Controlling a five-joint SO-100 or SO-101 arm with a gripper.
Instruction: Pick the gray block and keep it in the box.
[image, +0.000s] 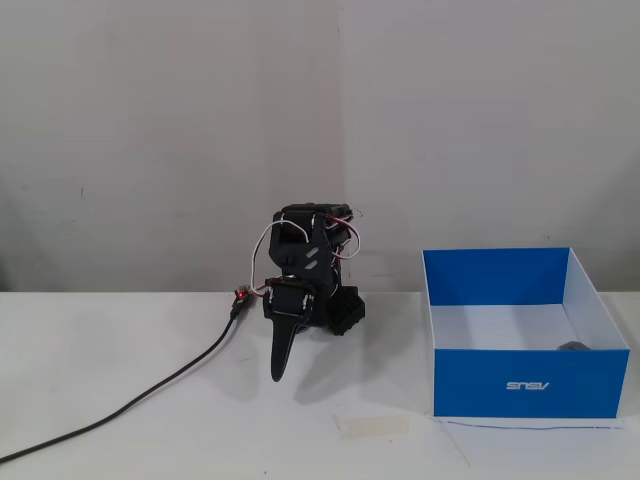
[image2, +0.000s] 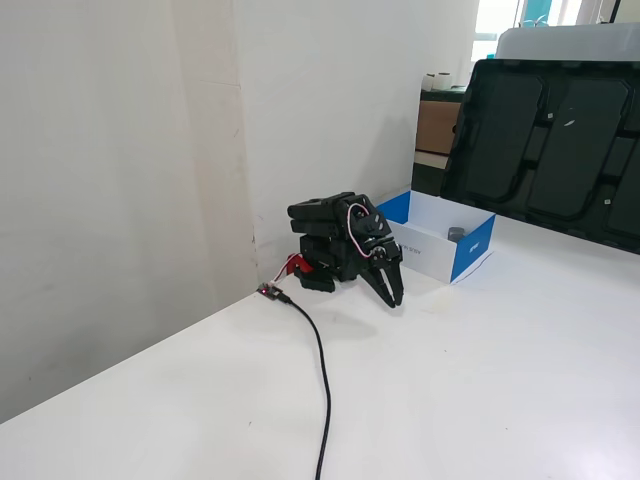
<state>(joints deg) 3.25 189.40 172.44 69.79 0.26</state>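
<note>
- The black arm (image: 310, 270) sits folded low at the back of the white table (image: 120, 430), close to the wall, in both fixed views.
- Its gripper (image: 279, 372) points down at the tabletop, with the tip just above or on the surface; which of the two cannot be told.
- In one fixed view the gripper (image2: 394, 297) shows its two fingers drawn together with at most a thin slit between them, and nothing is held.
- The box (image: 530, 385) stands open-topped on the table to the right of the arm in a fixed view, well apart from the gripper; its front and back walls are bright blue, its sides and floor white, with a small white logo on its near wall.
- The gray block (image: 573, 346) lies inside the box, on its floor near the front right corner, and only its top shows over the near wall.
- In the other fixed view the box (image2: 470, 252) is beyond the arm and the block (image2: 457, 234) shows as a small gray lump by the box's right-hand corner.
- A black cable (image: 150, 395) runs from the arm's base across the table to the left edge of a fixed view.
- A pale strip of tape (image: 372, 425) lies flat on the table in front of the arm, just left of the box.
- A large black tray (image2: 550, 140) leans upright behind the table in one fixed view.
</note>
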